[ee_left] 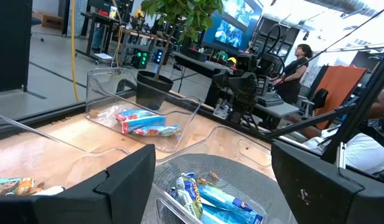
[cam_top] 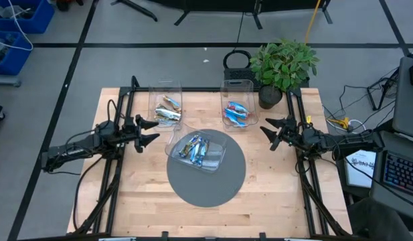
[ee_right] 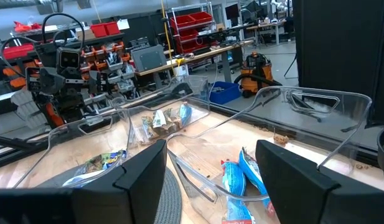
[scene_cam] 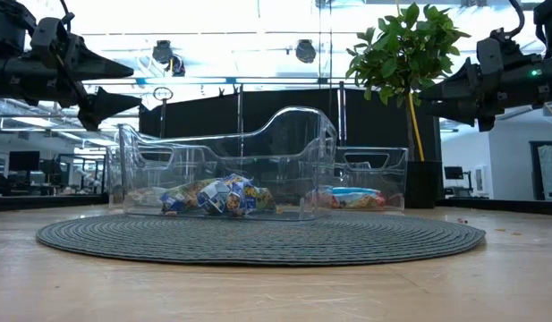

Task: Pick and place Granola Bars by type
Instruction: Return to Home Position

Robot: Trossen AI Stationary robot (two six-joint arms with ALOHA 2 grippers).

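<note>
Looking straight down, I could see the layout. One clear bin (cam_top: 218, 159) sat on the round grey mat (cam_top: 206, 184) at the middle of the desk (cam_top: 273, 201), and two more stood on bare wood behind it, beside a potted plant (cam_top: 283, 63). The level view added what that one could not: both arms hung well above the desk, clear of every bin.

The left arm (cam_top: 99, 137) waited at the left edge and the right arm (cam_top: 326, 142) at the right edge, each with its jaws spread wide and holding nothing.

The granola bars were small, shiny foil packets, all inside bins. Blue and silvery bars (cam_top: 195, 148) lay heaped in the bin on the mat. Tan and gold bars (cam_top: 169, 111) filled the back left bin (cam_top: 164, 90), and bright blue bars with red marks (cam_top: 236, 114) lay in the back right bin (cam_top: 238, 88).

Only the left wrist camera caught a person (ee_left: 299, 59) seated beyond the desk.
</note>
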